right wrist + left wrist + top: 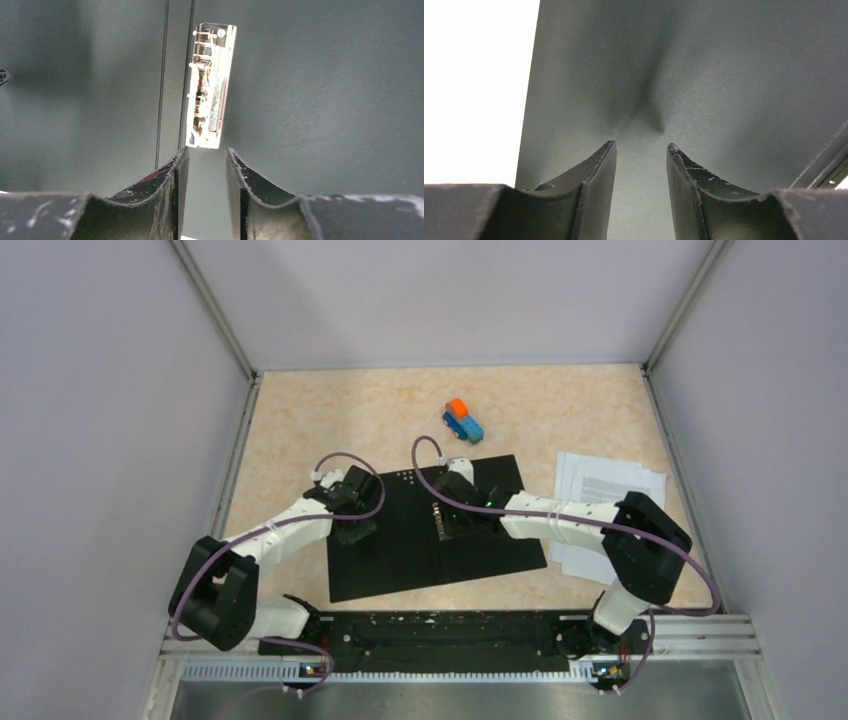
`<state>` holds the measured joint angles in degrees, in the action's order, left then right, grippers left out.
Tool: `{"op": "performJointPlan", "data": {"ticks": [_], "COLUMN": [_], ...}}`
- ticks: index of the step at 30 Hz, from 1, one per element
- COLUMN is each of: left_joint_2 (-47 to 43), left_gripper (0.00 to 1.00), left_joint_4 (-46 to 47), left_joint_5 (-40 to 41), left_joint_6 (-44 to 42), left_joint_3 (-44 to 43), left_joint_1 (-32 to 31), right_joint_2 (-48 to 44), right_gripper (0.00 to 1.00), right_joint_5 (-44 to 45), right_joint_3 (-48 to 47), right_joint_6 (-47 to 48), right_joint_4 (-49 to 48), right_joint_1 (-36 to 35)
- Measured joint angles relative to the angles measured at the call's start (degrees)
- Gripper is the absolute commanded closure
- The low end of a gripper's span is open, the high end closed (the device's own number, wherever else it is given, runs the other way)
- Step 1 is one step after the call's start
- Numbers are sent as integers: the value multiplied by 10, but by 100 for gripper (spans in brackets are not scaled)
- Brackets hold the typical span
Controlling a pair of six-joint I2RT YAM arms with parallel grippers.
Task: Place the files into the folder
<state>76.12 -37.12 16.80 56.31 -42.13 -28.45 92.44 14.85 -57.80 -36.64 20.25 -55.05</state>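
The folder (400, 565) lies open and flat on the table, black inside facing up, with its metal clip strip (438, 520) near the middle fold. The files (608, 483), white sheets, lie on the table to the right of the folder, partly under my right arm. Over the folder's left half, my left gripper (355, 530) is open; the left wrist view shows only black folder surface (724, 75) between its fingers. My right gripper (457, 521) hovers low just in front of the clip strip (210, 85), jaws a little apart with nothing between them.
A small blue-and-orange toy truck (463, 421) stands beyond the folder's far edge. Grey walls close in the table on the left, right and back. The arms' base rail (450, 630) runs along the near edge.
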Motion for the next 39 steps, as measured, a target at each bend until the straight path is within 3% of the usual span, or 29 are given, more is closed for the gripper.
{"op": "performJointPlan", "data": {"ticks": [11, 39], "left_joint_2": [3, 1], "left_gripper": [54, 57], "left_joint_4": [1, 11], "left_joint_5": [18, -3], "left_joint_6": [54, 66], "left_joint_3": [26, 39], "left_joint_1": [7, 37], "right_joint_2": [82, 113], "right_gripper": [79, 100], "right_joint_5": [47, 83], "right_joint_3": [-62, -80], "right_joint_6": [-5, -15], "right_joint_4": [41, 49], "right_joint_1": [-50, -71]}}
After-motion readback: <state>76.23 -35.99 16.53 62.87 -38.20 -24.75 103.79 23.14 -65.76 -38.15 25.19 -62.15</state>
